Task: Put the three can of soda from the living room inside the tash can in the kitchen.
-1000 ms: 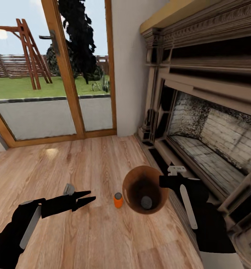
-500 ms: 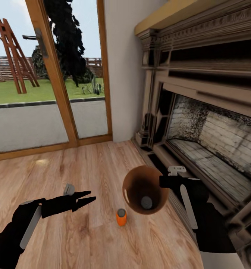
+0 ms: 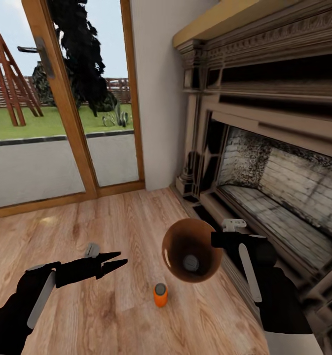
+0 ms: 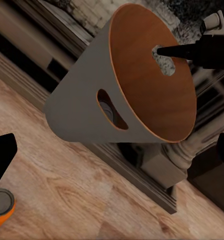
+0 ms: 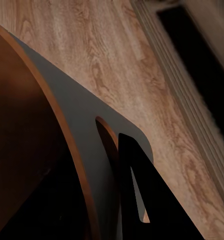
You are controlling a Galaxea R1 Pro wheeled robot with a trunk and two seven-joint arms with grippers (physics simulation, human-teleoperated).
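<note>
While gripped, tapered wooden bin (image 3: 191, 249), orange cylindrical can (image 3: 160, 295)

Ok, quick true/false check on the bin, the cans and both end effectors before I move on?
1. The right end effector holds the bin off the floor. True.
2. A can lies inside the bin. True.
3. The left end effector grips a can. False: it is open and holds nothing.
4. A can stands upright on the wood floor. True.
5. The bin rests in the fireplace. False: it hangs over the floor beside it.
</note>
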